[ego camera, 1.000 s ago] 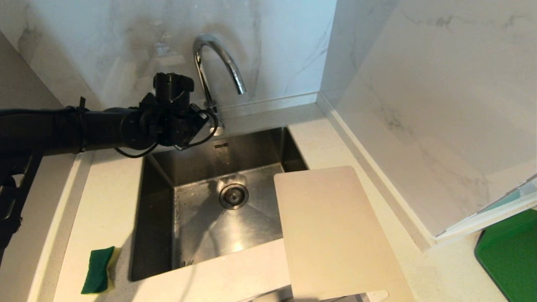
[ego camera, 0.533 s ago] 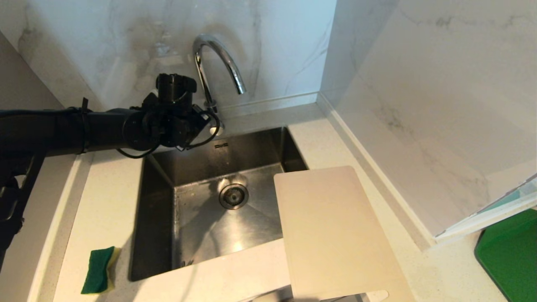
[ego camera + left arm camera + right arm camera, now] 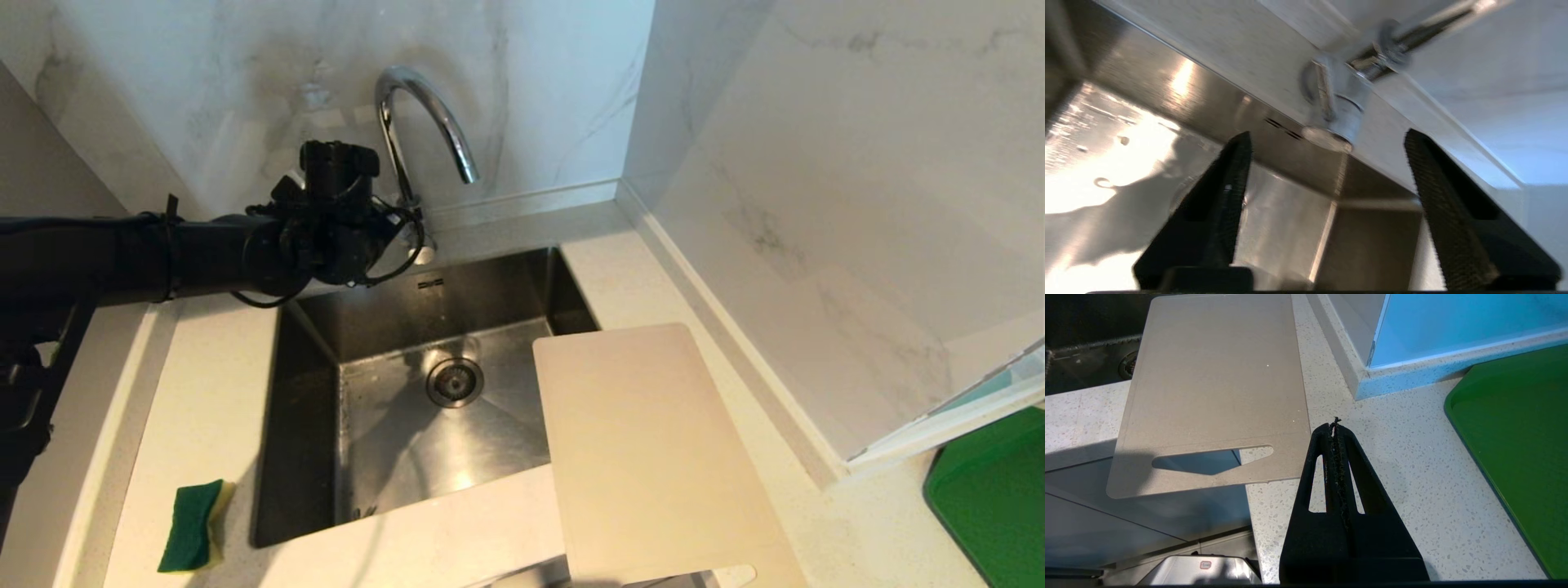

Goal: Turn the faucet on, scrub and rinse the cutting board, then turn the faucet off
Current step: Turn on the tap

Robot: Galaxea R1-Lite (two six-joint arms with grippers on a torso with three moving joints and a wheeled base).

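Note:
The chrome faucet (image 3: 424,114) arches over the back of the steel sink (image 3: 302,425), and no water shows under its spout. My left gripper (image 3: 406,238) hovers right beside the faucet's base (image 3: 1337,114). Its black fingers (image 3: 1224,196) stand wide apart with nothing between them, just short of the base and its small lever. The pale cutting board (image 3: 645,457) lies flat across the sink's right rim and the counter. Its handle slot (image 3: 1208,459) overhangs the counter's front edge. My right gripper (image 3: 1334,424) is shut and empty above the counter, next to the board's slotted end.
A green and yellow sponge (image 3: 192,527) lies on the counter left of the sink. A dark green mat (image 3: 996,490) sits at the far right. Marble walls enclose the back and right side. The drain (image 3: 455,381) is in the sink floor.
My left hand has turned slightly and edged up towards the wall beside the faucet's base. The board, sponge and faucet have not moved.

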